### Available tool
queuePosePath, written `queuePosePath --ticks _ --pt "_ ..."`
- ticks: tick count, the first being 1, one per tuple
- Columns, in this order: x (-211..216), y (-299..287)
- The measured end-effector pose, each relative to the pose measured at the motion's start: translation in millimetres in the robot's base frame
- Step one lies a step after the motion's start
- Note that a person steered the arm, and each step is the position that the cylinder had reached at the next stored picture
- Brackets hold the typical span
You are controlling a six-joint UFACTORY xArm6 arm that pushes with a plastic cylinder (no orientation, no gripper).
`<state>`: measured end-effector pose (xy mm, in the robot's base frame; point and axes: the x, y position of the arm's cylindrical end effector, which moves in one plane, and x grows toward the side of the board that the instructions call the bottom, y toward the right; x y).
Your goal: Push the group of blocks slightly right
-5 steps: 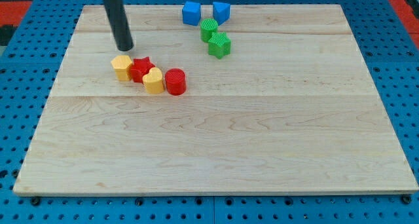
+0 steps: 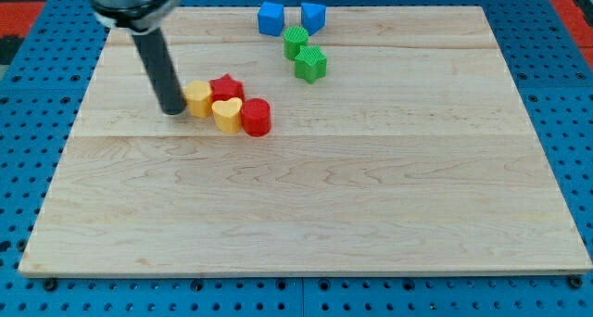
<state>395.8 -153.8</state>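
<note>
My tip [image 2: 172, 109] rests on the desk [image 2: 306, 206], pressed against the view's left side of the yellow block [image 2: 197, 99]; it is a plain rod, no claw to part or close. Rightward the group huddles: red star [image 2: 226, 87], yellow heart [image 2: 226, 115], red cylinder [image 2: 256, 118], all touching. The rod's top is cut off.

A lab bench setup: pale wooden board [image 2: 306, 224] on blue perforated pegboard table [image 2: 28, 169], small coloured test blocks.
</note>
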Motion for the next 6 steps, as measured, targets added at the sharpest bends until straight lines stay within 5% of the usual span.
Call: queuePosePath --ticks 1,4,5,6 --pt "-48 -61" --pt "9 33" --pt "-33 -19" --pt "-56 57"
